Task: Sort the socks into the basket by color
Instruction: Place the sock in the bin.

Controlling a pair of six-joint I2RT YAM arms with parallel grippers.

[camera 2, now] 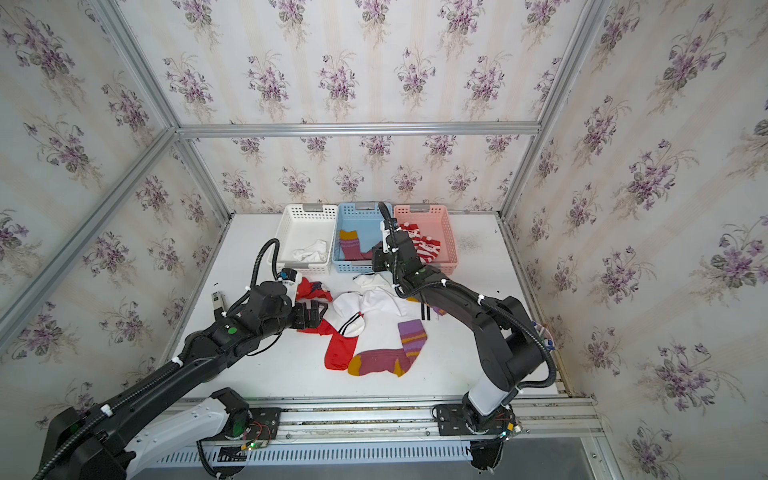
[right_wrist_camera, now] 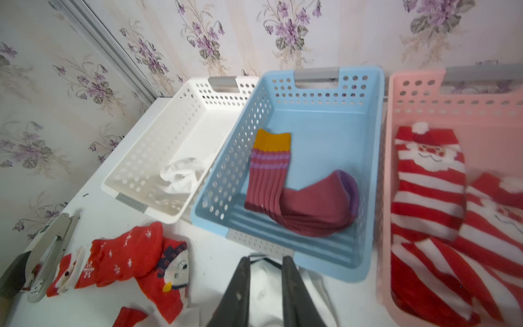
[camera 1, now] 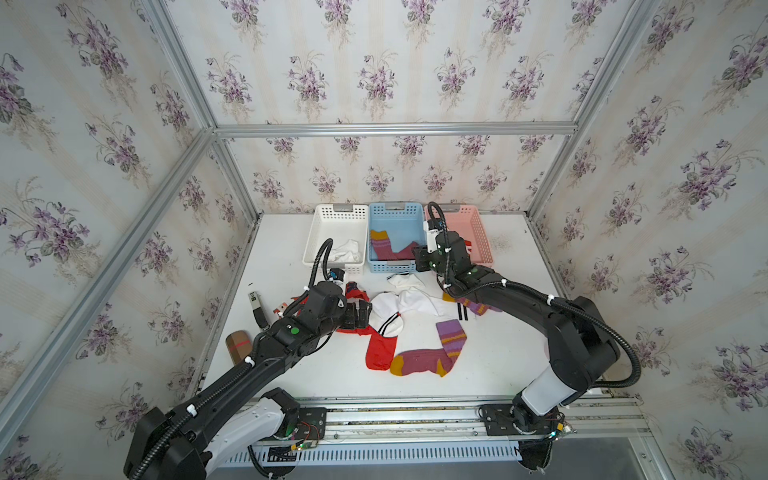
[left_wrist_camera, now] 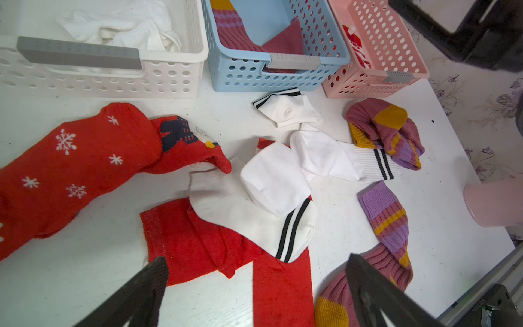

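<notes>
I'm hovering the left gripper [left_wrist_camera: 257,262], spread wide, over a red sock [left_wrist_camera: 249,209] — right gripper [right_wrist_camera: 266,259] sitting narrowly parted, empty.

This is a robot test booth in a lab, dressed up to look homely. Bare aluminium bars [camera 1: 390,129] frame the walls, and flowered wallpaper [camera 1: 374,75] covers the panels between them. A plain white table [camera 1: 498,374] fills the booth. Two black robot arms, the left arm [camera 1: 266,357] and the right arm [camera 1: 519,295], are mounted on a metal rail [camera 1: 395,415] along its near edge. At the far edge stand a white basket [camera 1: 328,216], a blue basket [camera 1: 395,214] and a pink basket [camera 1: 478,232], with loose socks [camera 1: 428,361] in front of them.
</notes>
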